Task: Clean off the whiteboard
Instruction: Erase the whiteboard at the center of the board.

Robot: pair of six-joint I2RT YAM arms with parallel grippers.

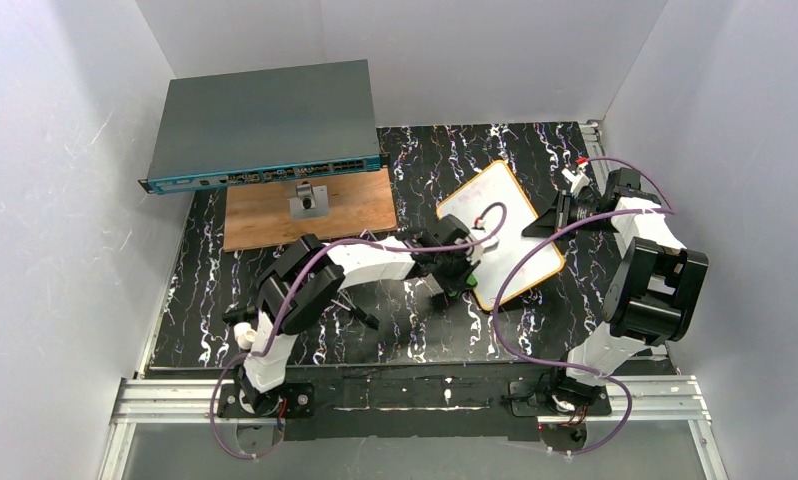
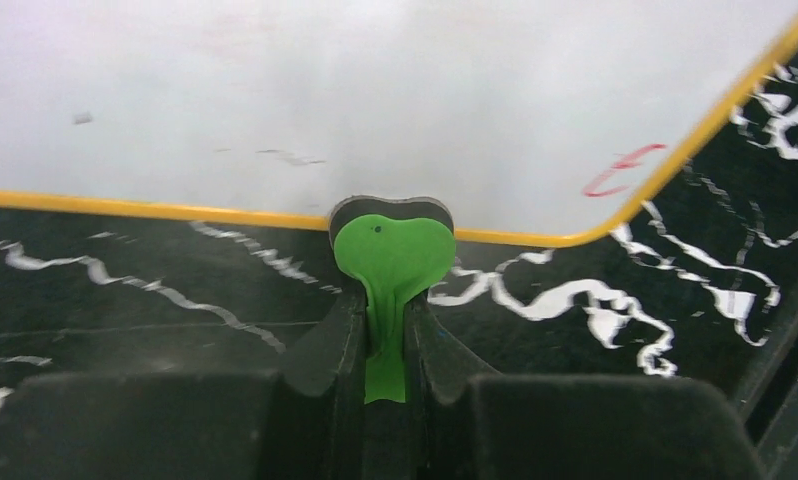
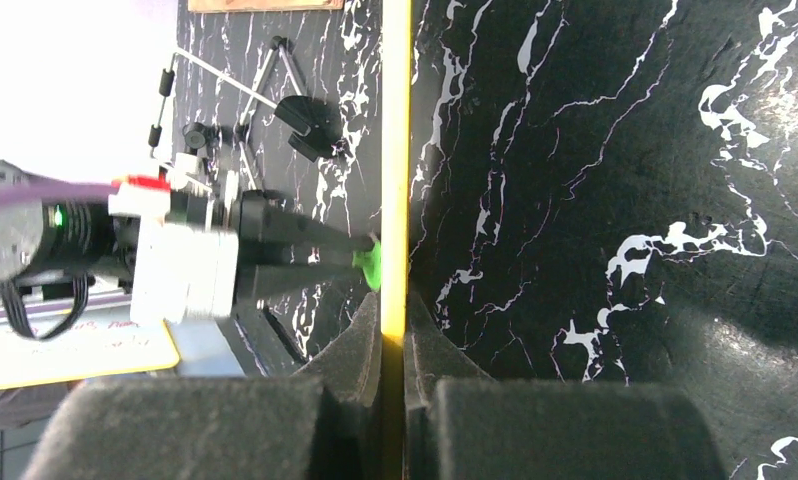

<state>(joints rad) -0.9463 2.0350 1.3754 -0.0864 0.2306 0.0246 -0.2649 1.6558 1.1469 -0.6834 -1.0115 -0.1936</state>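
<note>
A white whiteboard (image 1: 495,225) with a yellow rim lies tilted on the black marbled table. In the left wrist view the whiteboard (image 2: 375,100) fills the top, with faint smudges and a red mark (image 2: 623,170) near its right corner. My left gripper (image 1: 455,280) is shut on a green eraser (image 2: 390,270), whose dark felt edge touches the board's near rim. My right gripper (image 1: 545,222) is shut on the board's yellow edge (image 3: 395,150), which runs straight up between the jaws. The eraser's green tip (image 3: 372,265) shows beside that edge.
A grey network switch (image 1: 265,125) sits at the back left on a wooden board (image 1: 310,210). A small black tripod-like stand (image 3: 275,105) lies on the table near the left arm. White walls enclose the table on three sides.
</note>
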